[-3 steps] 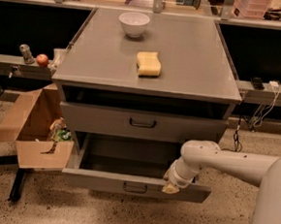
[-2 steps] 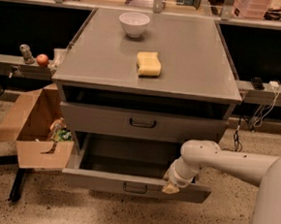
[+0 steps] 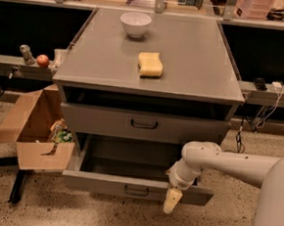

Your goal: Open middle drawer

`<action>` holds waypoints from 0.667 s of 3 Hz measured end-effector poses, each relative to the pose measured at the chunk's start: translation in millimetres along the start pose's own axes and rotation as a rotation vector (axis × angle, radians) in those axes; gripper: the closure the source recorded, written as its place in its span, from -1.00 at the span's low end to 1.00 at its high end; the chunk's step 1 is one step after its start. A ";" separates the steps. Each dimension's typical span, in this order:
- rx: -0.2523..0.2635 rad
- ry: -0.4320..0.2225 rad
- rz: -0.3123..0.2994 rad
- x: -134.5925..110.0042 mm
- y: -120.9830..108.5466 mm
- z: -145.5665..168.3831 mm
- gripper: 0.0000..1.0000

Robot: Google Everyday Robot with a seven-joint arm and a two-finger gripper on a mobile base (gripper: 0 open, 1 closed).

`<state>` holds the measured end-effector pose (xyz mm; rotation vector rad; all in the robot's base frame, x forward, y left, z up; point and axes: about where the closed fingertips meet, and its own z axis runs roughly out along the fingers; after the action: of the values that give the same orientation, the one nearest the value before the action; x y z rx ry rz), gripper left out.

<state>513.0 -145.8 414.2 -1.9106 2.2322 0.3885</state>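
The claw (image 3: 171, 200) hangs at the front right corner of the middle drawer (image 3: 102, 182), pulled out below the surface (image 3: 195, 65); it is fully open and holds nothing. A careless retreat could snag the rim and shove it shut.

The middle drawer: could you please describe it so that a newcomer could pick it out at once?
Find the grey metal cabinet carrying a white bowl and a yellow sponge. The middle drawer is the wide grey one pulled far out near the floor, plain inside showing, with the gripper at its front panel. The grey drawer above it sits nearly closed.
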 end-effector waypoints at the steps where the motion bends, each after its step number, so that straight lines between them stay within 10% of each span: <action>1: -0.012 0.003 0.004 6.2 12.8 7.5 -1.00; 2: -0.020 -0.036 0.006 18.9 51.1 16.2 -0.94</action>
<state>459.0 -151.3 397.2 -1.8911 2.2199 0.4440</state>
